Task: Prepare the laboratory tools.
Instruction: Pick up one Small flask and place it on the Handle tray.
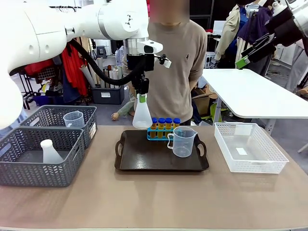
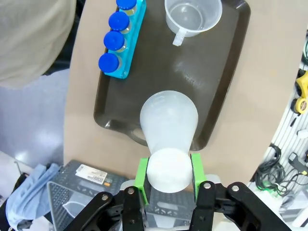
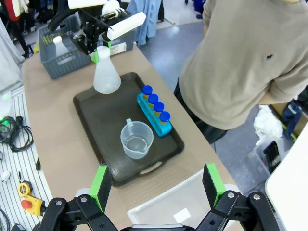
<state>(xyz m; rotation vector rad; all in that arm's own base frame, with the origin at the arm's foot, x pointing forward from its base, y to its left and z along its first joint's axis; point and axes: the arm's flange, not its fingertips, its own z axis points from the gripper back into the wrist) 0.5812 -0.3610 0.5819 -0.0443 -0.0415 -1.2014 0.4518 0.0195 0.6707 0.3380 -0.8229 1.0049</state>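
Note:
My left gripper (image 1: 141, 97) is shut on the neck of a white translucent conical flask (image 1: 142, 117), which it holds upright over the left end of a dark tray (image 1: 144, 163). In the left wrist view the green pads (image 2: 143, 177) clamp the flask (image 2: 168, 127) from both sides. On the tray stand a clear handled beaker (image 1: 182, 142) and a blue rack (image 1: 163, 129) of blue-capped tubes with orange liquid. My right gripper (image 3: 158, 185) is open and high above the table's right side, holding nothing. It looks down on the flask (image 3: 106, 74), beaker (image 3: 136, 139) and rack (image 3: 155, 113).
Two grey mesh baskets (image 1: 19, 168) sit at the left, one with another flask (image 1: 49, 151), the other with a beaker (image 1: 73, 119). A white mesh basket (image 1: 248, 147) stands right of the tray. A person in a beige sweater (image 1: 173, 53) stands at the far edge.

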